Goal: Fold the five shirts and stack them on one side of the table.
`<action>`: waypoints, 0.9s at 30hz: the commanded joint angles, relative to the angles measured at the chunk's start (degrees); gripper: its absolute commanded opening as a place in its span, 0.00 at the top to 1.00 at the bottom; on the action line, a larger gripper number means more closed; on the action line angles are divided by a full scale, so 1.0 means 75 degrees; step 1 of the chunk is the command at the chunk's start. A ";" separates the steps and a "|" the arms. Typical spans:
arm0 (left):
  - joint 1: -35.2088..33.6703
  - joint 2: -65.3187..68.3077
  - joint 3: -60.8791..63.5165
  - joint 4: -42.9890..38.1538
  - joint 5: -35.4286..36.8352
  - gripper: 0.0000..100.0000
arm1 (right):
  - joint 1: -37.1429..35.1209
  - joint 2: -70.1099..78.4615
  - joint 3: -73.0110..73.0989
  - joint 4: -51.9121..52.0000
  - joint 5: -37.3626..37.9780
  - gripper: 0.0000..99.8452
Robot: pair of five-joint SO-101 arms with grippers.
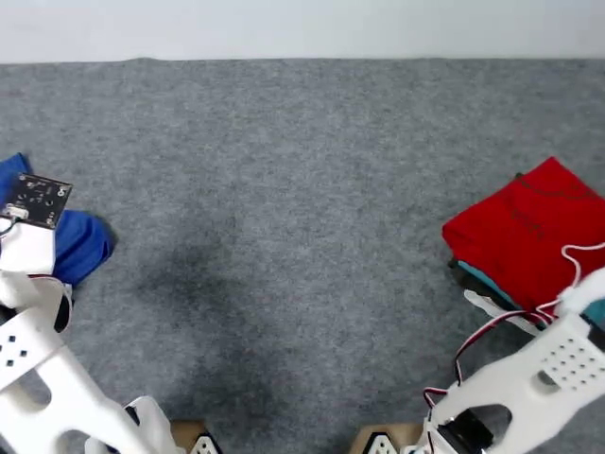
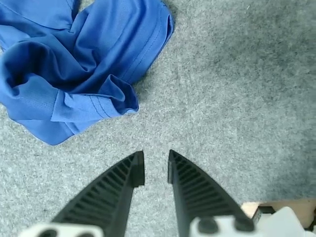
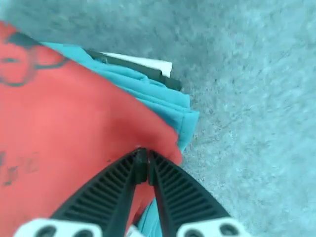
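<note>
Looking down at my left pincer (image 2: pixel 155 169), I see its two black fingers (image 2: pixel 118 185) a little apart, with nothing between them. It hangs over the grey mat (image 1: pixel 284 189). The blue shirt (image 2: pixel 74 64) lies just beside it, all crumpled up and not folded. From up high, that blue shirt sits at the left edge of the mat. Part of it is hidden under my left arm (image 1: pixel 38 369).

My right pincer (image 3: pixel 143 165) is closed tight, with its tips touching. It is over the corner of the red shirt (image 3: pixel 59 123). I cannot tell if a bit of red cloth is pinched in the tips. The red shirt is folded and lies on top of a pile on the right side of the mat. Under it is a teal shirt (image 3: pixel 163 101) that sticks out at the edge. Under that I see a dark layer (image 3: pixel 148 74) and a white layer (image 3: pixel 148 61). From up high, my right arm (image 1: pixel 539 369) covers the near corner of the pile. The pile and the blue shirt are well apart, with grey mat between them.
</note>
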 commanded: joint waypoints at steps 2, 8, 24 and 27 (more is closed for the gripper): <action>0.0047 -0.0152 0.0311 -0.0105 -0.0059 0.91 | 0.0041 -0.0275 -0.0516 0.0275 -0.0035 0.99; 0.0047 -0.0152 0.0369 -0.0164 -0.0070 0.91 | -0.0486 -0.1424 -0.1489 0.1799 -0.0047 0.99; -0.0105 -0.0094 -0.0791 -0.0387 0.0785 0.91 | -0.1342 -0.2549 0.0809 0.3253 -0.0105 0.99; -0.0117 -0.0023 -0.1073 -0.0856 0.0738 0.86 | -0.1342 -0.3323 0.2040 0.3253 -0.0105 0.99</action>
